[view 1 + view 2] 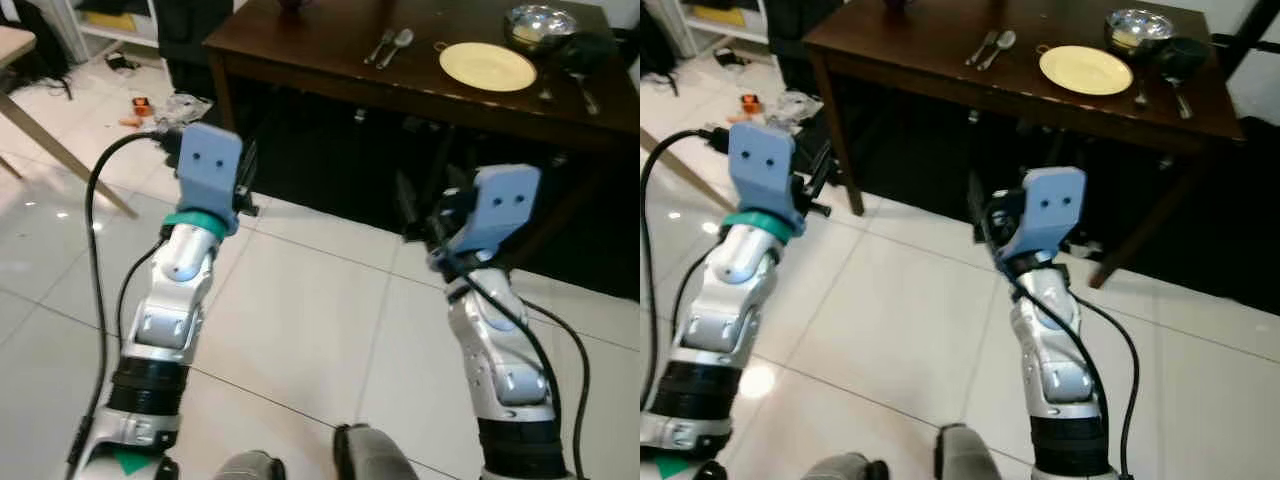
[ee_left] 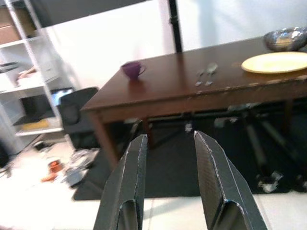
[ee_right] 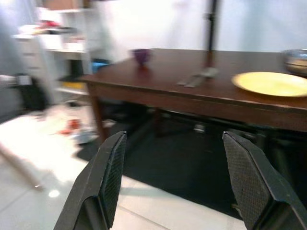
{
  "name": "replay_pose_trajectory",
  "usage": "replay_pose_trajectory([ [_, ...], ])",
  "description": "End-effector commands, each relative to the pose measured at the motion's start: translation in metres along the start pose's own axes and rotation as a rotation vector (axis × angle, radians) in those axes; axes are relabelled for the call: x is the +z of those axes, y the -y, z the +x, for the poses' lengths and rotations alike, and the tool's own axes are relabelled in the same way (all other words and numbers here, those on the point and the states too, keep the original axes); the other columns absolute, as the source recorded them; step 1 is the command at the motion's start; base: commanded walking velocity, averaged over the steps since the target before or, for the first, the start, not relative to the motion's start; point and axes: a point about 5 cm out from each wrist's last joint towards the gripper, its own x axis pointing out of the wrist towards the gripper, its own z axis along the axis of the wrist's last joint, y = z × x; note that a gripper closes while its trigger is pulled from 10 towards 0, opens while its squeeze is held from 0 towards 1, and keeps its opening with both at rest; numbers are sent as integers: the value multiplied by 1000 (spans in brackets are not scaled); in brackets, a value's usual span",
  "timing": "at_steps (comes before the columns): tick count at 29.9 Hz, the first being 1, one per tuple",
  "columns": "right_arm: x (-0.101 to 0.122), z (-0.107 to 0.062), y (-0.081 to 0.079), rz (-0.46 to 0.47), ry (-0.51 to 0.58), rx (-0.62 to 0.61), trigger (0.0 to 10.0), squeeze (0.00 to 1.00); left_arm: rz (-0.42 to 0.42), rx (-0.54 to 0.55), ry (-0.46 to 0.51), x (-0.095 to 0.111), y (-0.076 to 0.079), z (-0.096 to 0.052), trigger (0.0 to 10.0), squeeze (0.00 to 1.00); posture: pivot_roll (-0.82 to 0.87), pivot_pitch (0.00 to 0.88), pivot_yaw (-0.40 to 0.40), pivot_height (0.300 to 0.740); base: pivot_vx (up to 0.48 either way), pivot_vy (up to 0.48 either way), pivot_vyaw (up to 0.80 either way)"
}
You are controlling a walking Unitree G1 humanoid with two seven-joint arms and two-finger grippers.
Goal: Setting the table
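Note:
A dark wooden table [image 1: 330, 60] stands ahead of me. On it lie a yellow plate [image 1: 487, 66], a fork and spoon [image 1: 388, 46] side by side, a metal bowl [image 1: 540, 25] and more cutlery [image 1: 585, 95] at the right end. A purple cup [image 2: 132, 70] sits at the table's far left. Both arms are raised over the white tile floor, short of the table. My left gripper [image 2: 165, 158] is open with nothing between its fingers. My right gripper [image 3: 175, 163] is open wide and empty too.
A dark rug [image 1: 330, 170] lies under the table. White shelves [image 2: 29, 81] and a black chair [image 2: 76, 115] stand to the left, with clutter [image 1: 150, 110] on the floor there. A light wooden table leg [image 1: 60, 150] slants at the left.

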Motion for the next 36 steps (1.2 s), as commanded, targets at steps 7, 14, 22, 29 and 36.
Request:
replay_pose_trajectory([
  [7, -1, -6, 13, 22, -1, -94, 10000, 0, -3, -43, -13, -2, 4, 7, 10000, 0, -120, 5, 97, 740, 427, 0, -752],
  [14, -1, -5, 14, 21, 2, -97, 10000, 0, -4, -46, -13, -3, 4, 8, 10000, 0, -118, 4, 91, 740, 429, 0, -800],
  [22, 0, -1, 11, 15, 16, -87, 10000, 0, -6, -41, -10, -4, 4, 8, 10000, 0, -113, 1, 89, 740, 428, 0, -700],
  [29, 5, 0, 3, 35, 39, -23, 10000, 0, -7, -30, -7, -3, 4, 9, 10000, 0, -115, 1, 89, 740, 430, 0, 0],
  [36, 9, 1, -18, 40, 60, 124, 10000, 0, -34, 47, -9, -5, 3, 7, 10000, 0, -111, 0, 78, 740, 430, 0, 0],
])
